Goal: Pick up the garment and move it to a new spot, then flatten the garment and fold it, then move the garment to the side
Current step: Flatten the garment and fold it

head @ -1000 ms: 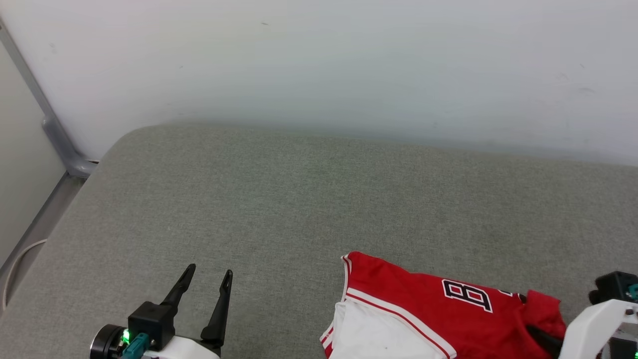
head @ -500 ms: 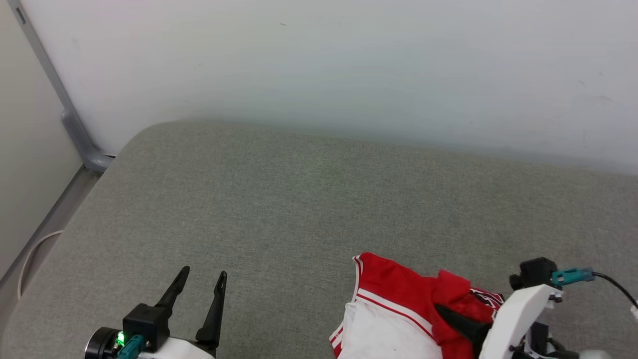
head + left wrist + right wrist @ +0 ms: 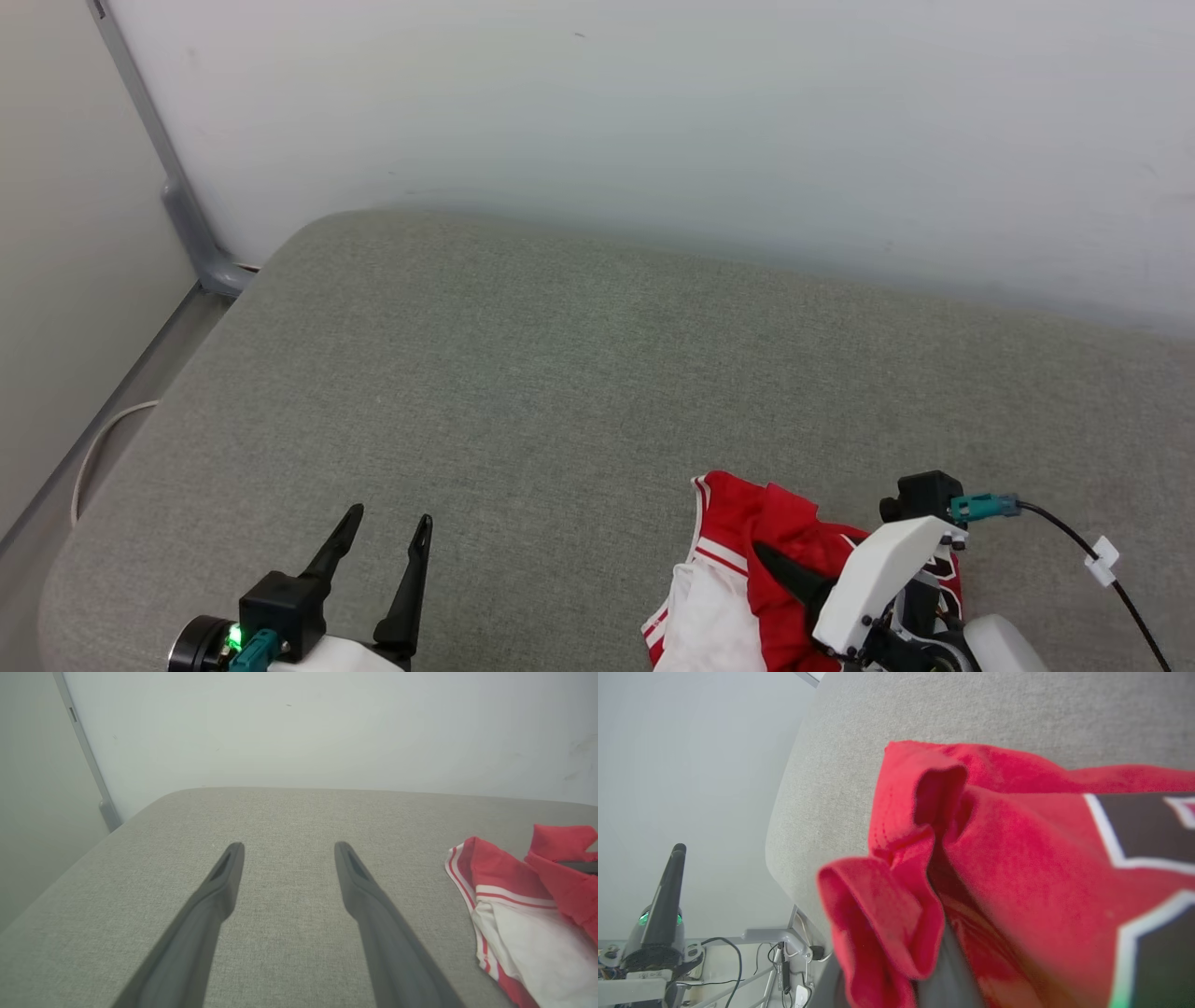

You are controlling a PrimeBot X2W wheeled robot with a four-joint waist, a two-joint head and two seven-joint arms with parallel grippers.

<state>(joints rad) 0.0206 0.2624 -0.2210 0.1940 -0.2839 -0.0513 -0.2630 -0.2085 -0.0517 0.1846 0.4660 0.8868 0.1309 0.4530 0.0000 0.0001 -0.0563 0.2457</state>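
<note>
The garment (image 3: 733, 523) lies bunched at the near right of the grey cushion (image 3: 560, 392), red cloth over a white sleeve (image 3: 709, 625) with striped trim. My right gripper (image 3: 777, 563) is shut on a red fold of it, and one dark finger shows under the cloth. In the right wrist view the red cloth (image 3: 896, 905) wraps the fingers, with dark white-outlined lettering (image 3: 1148, 830) at the right. My left gripper (image 3: 385, 534) stands open over bare cushion, well left of the garment (image 3: 509, 900). Nothing sits between the open fingers of the left gripper (image 3: 288, 851).
A pale wall (image 3: 653, 121) rises behind the cushion. A grey metal post (image 3: 177, 196) runs down at the far left, beside the cushion's rounded left edge, with a thin cable (image 3: 103, 439) on the floor there. A black cable (image 3: 1074, 546) trails from my right wrist.
The camera has shifted. My right gripper has drawn the garment's right part over to the left, bunching it and partly hiding the lettering from the head view. The left gripper stays open.
</note>
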